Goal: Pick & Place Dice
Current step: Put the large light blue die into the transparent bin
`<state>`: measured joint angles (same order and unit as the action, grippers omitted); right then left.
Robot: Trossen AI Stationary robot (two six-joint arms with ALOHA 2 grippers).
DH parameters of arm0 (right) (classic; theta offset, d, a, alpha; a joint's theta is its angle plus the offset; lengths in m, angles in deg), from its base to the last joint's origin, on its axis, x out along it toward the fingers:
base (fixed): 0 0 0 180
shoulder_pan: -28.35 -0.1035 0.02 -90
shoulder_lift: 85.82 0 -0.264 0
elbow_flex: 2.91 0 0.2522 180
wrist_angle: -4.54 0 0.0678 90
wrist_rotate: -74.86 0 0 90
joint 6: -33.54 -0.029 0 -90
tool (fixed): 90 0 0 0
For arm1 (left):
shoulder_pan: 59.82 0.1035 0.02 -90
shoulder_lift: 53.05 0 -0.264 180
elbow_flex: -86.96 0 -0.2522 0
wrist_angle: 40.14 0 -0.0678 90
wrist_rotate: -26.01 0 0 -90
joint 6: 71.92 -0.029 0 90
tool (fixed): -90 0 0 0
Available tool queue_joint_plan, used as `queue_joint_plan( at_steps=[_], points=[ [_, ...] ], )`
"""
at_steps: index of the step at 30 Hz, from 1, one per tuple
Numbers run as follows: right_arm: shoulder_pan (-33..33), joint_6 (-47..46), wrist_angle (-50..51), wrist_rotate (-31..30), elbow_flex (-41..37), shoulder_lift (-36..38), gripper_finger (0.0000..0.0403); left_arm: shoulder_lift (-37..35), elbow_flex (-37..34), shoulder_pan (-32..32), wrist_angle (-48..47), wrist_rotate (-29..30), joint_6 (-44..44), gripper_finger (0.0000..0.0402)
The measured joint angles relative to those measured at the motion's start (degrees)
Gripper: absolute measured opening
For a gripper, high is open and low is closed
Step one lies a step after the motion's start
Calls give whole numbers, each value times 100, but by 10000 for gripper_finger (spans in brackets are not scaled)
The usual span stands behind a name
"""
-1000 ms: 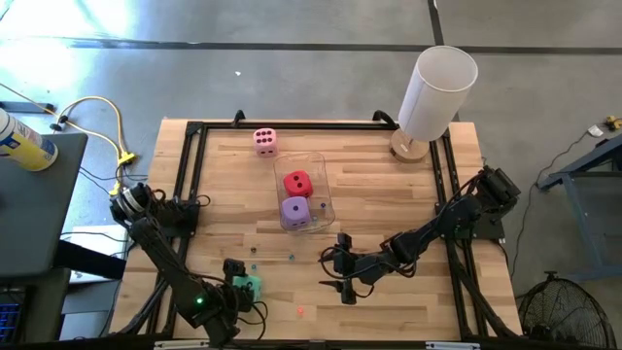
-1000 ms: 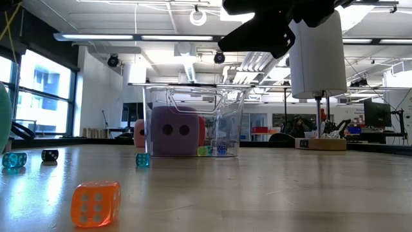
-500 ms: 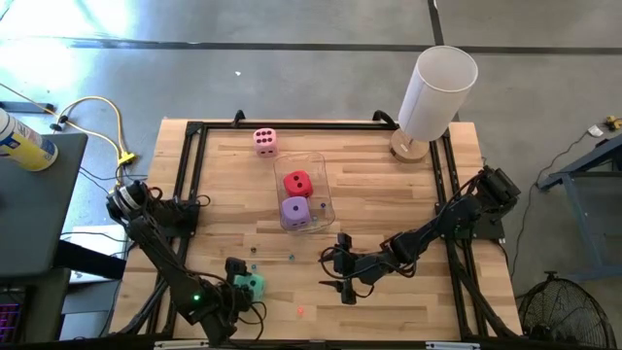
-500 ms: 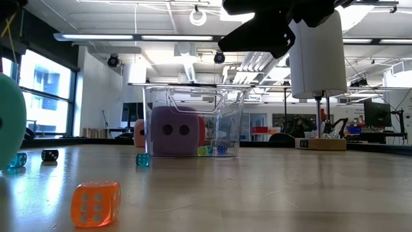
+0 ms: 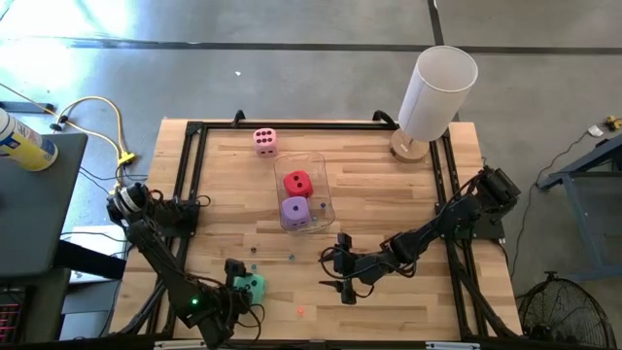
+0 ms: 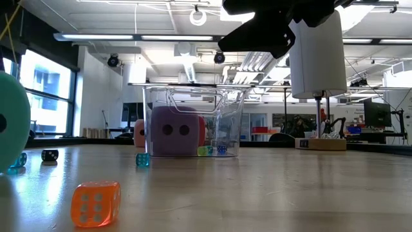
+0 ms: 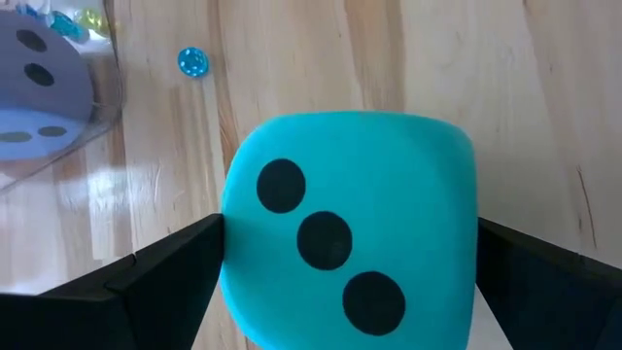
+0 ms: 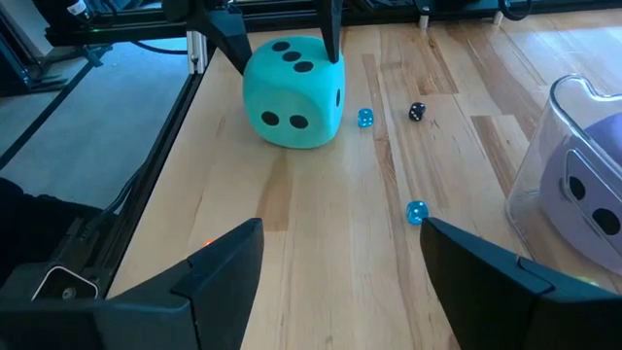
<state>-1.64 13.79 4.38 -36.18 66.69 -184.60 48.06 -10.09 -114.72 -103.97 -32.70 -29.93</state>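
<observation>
Left gripper (image 5: 245, 285) low at the near-left part of the wooden worktop (image 5: 369, 185), fingers (image 7: 146, 277) clamped on either side of the teal-green die (image 5: 250, 285), three-pip face towards the wrist camera (image 7: 345, 248); same die seen from the right wrist with its underside just above or at the boards (image 8: 293, 89), cannot tell which; looms as a green curve at the edge of the low view (image 6: 13, 122).

Right gripper (image 5: 342, 275) hovering near the middle front of the worktop, fingers (image 8: 219, 267) spread apart and holding nothing.

Clear plastic container (image 5: 324, 199) at the centre; red die (image 5: 298, 183) and purple die (image 5: 295, 211) inside it, side by side, purple nearer the front (image 6: 172, 132); pink die (image 5: 264, 142) alone on the boards beyond the container.

Small dice scattered between container and teal-green die: blue die (image 8: 416, 212), black die (image 8: 416, 112); small orange die (image 6: 96, 203) close to the low camera.

Tall white cylinder (image 5: 437, 92) standing at the far-right corner.
</observation>
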Motion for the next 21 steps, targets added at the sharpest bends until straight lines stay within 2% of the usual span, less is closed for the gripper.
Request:
queue_joint_plan(
  at_steps=[8,16,21],
  points=[
    [0,2,-142,1,0,0,270,-354,-43,-27,-195,43,-321,397],
    [0,2,-198,2,0,0,270,-664,-17,-33,-200,1112,-676,397],
    [-4,-14,-472,86,-2,0,270,-969,-17,-35,-421,1423,-1034,397]
  ],
)
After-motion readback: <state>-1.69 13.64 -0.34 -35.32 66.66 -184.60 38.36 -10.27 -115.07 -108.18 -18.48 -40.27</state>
